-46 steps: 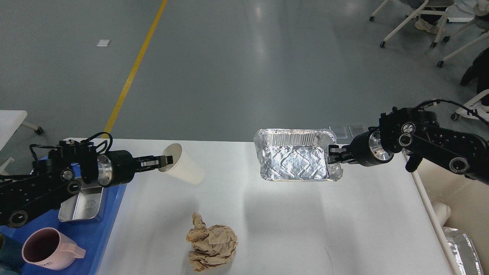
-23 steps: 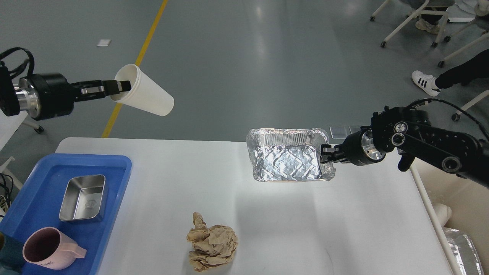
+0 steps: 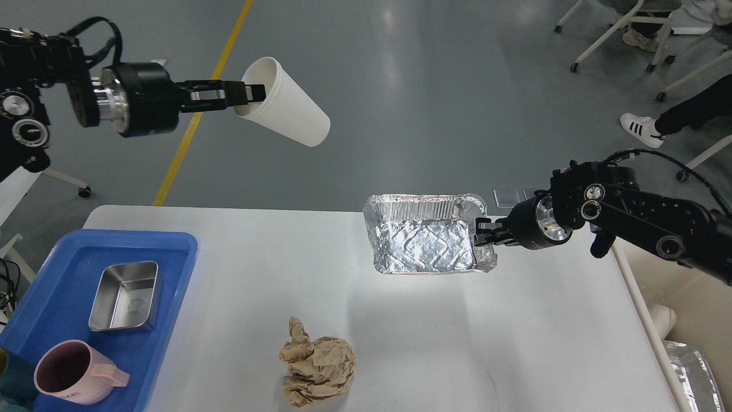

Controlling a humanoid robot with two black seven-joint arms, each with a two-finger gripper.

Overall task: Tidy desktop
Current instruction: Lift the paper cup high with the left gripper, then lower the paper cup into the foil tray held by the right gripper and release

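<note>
Far left: blue tray [image 3: 177,252] sits on the left end of the desktop [image 3: 274,274]. In it, a steel pan [image 3: 124,296] and a pink mug [image 3: 74,372], both upright. A dark teal item is cut off at the frame's bottom-left corner; I can't make it out.

Left arm is raised high, above and beyond the table's far-left edge. Left gripper [image 3: 251,92] pinches the rim of a white paper cup [image 3: 286,111], one finger inside the mouth, one outside. Cup lies nearly horizontal, its base pointing right and slightly down, well clear of the table.

Centre front: a crumpled wad of brown paper [image 3: 316,366] lies loose on the desktop, untouched, well apart from both grippers.

Centre right: foil tray [image 3: 426,243] near the far edge. Right gripper [image 3: 485,233] is clamped on its right rim, which is crumpled there. The tray is lifted clear of the desktop.

Far right: cream bin [image 3: 686,320] just beside the table's right edge, with foil and something white already in it.

Judgement: this is mid-clearing, with two disposables in hand and the paper wad left. The foil tray looks like the likely target for the cup. The next move calls for holding the foil tray still while the cup comes over to it. The cup must come only as far as the tray, so I'd set it in there and keep the arms from meeting.
</note>
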